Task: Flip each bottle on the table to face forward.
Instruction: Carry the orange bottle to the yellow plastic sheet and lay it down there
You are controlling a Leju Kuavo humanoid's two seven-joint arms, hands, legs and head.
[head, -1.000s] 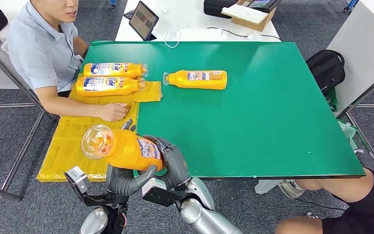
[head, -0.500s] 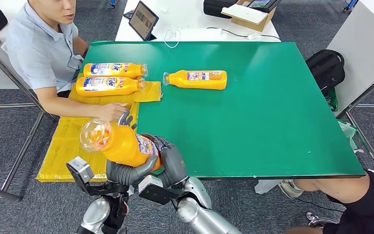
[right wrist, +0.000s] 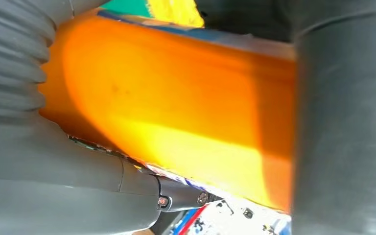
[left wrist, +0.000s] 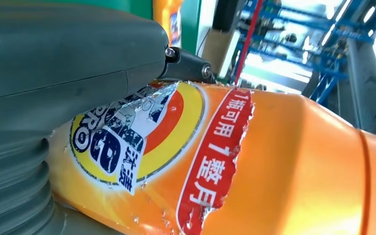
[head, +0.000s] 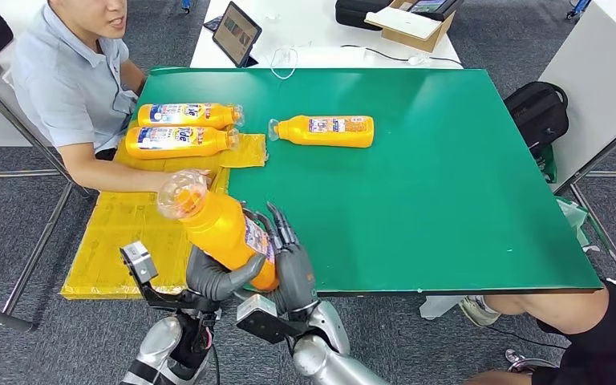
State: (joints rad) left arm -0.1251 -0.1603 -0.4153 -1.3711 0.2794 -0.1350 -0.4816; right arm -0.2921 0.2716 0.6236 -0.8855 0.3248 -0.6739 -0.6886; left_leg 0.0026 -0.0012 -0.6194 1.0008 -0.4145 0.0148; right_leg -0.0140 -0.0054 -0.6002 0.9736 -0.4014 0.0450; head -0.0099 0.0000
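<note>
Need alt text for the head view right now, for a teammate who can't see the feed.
The robot's left hand, with the right open beside it, holds a tilted orange bottle over the near edge of the green table. Three more orange bottles lie farther back, two on yellow sheeting by a seated person, one on the green.

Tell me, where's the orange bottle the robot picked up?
In the head view, the orange bottle is held up in the left hand, beside the open right hand, over the green table's near-left corner.
</note>
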